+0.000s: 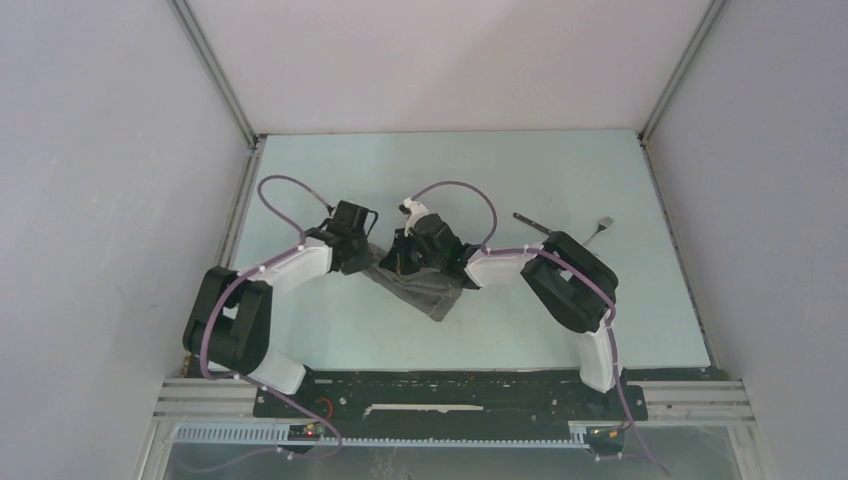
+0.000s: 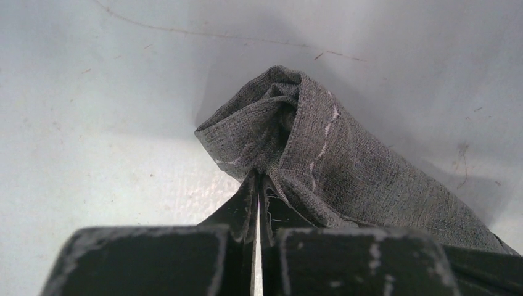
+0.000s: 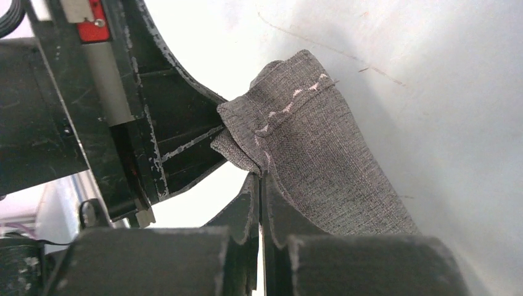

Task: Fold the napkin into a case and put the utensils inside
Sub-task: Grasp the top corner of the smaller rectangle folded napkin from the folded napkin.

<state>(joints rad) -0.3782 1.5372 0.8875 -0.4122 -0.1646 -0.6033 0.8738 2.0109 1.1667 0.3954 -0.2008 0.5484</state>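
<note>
The grey napkin (image 1: 425, 292) lies bunched and partly folded at mid-table, one end raised. My left gripper (image 1: 371, 262) is shut on that raised end, its jaws pinching a fold of the napkin (image 2: 351, 172) at the tips (image 2: 258, 177). My right gripper (image 1: 399, 260) faces it from the right and is also shut on the napkin (image 3: 321, 154), pinching an edge at the jaw tips (image 3: 261, 177). Both utensils lie apart on the table at the right: a dark knife (image 1: 531, 220) and a fork (image 1: 603, 225) with a silvery head.
The left gripper's black body (image 3: 154, 123) fills the left of the right wrist view, very close to the right fingers. White walls ring the pale table (image 1: 330, 170). A black mounting rail (image 1: 440, 392) runs along the near edge.
</note>
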